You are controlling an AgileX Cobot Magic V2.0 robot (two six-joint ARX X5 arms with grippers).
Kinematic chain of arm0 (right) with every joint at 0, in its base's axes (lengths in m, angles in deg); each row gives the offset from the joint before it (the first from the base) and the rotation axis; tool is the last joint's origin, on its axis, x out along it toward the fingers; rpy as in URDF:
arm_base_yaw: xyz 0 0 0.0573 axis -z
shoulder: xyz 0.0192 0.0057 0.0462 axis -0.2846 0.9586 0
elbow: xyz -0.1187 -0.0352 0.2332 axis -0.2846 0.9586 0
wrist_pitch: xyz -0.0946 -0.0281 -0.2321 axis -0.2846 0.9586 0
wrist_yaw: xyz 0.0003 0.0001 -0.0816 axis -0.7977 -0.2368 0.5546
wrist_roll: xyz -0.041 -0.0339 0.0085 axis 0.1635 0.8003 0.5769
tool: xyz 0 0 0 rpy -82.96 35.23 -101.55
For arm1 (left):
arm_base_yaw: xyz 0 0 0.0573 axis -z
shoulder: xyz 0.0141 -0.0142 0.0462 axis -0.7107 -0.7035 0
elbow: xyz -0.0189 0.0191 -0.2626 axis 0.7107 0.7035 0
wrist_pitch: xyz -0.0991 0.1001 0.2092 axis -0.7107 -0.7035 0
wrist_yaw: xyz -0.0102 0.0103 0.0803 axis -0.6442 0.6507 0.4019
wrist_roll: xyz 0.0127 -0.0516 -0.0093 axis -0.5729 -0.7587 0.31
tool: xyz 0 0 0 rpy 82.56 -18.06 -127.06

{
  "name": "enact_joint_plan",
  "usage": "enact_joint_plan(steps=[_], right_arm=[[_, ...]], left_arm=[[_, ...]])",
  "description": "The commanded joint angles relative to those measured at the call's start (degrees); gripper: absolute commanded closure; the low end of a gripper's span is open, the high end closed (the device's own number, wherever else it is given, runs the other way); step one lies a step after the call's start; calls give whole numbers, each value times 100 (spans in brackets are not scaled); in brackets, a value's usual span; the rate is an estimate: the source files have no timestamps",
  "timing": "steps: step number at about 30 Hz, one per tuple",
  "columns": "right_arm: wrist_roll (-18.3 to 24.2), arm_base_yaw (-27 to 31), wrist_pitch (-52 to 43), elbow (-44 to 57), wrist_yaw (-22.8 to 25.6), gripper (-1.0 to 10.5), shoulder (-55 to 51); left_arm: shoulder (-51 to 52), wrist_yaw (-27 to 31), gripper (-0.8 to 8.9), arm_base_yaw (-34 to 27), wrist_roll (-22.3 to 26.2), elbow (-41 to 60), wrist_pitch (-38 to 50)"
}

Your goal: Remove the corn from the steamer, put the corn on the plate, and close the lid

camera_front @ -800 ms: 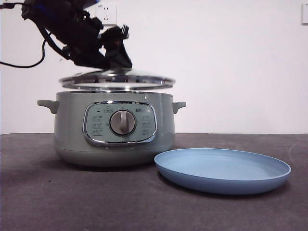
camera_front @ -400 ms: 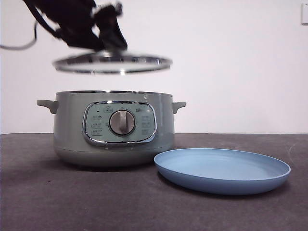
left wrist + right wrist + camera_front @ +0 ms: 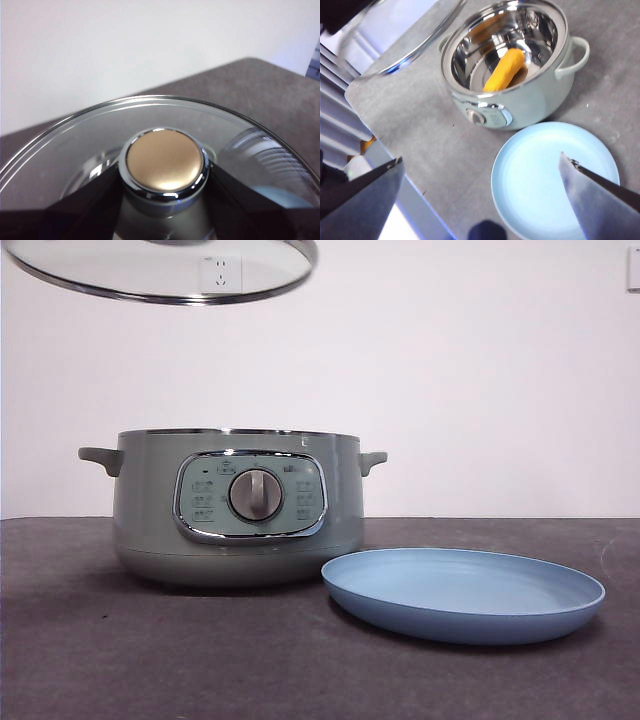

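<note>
Now the left end effector (image 3: 162, 200) pinches the glass lid (image 3: 160, 275) by its knob (image 3: 164, 162), high above the steamer (image 3: 235, 505). Inside the steamer lies the corn (image 3: 505, 70), probably firm, light and slightly slick, best gripped mid-cob by the spread right end effector (image 3: 480, 187).

Left gripper (image 3: 162, 200): two black, flat, wedge-shaped jaws, matte. Right gripper (image 3: 480, 200): same flat, tapering jaws, looking greyish, edges sharp.

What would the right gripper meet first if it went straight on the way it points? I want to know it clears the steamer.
Probably the plate or the bare table beside it: between the right gripper's open jaws; the steamer lies beyond.
</note>
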Motion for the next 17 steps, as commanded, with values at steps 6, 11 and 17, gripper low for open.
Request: enact_joint_plan(steps=[6,11,17], right_arm=[[-142,-22,-531,-20,-11,407,219],[-387,-195,-1021,-20,-4,408,466],[-896,-568,-1801,-20,179,409,885]], left_arm=[[1093,-17,822,-11,44,-46,-1207],[1563,-20,822,-11,-7,-46,-1777],[1939,-22,822,-4,-107,-46,-2271]])
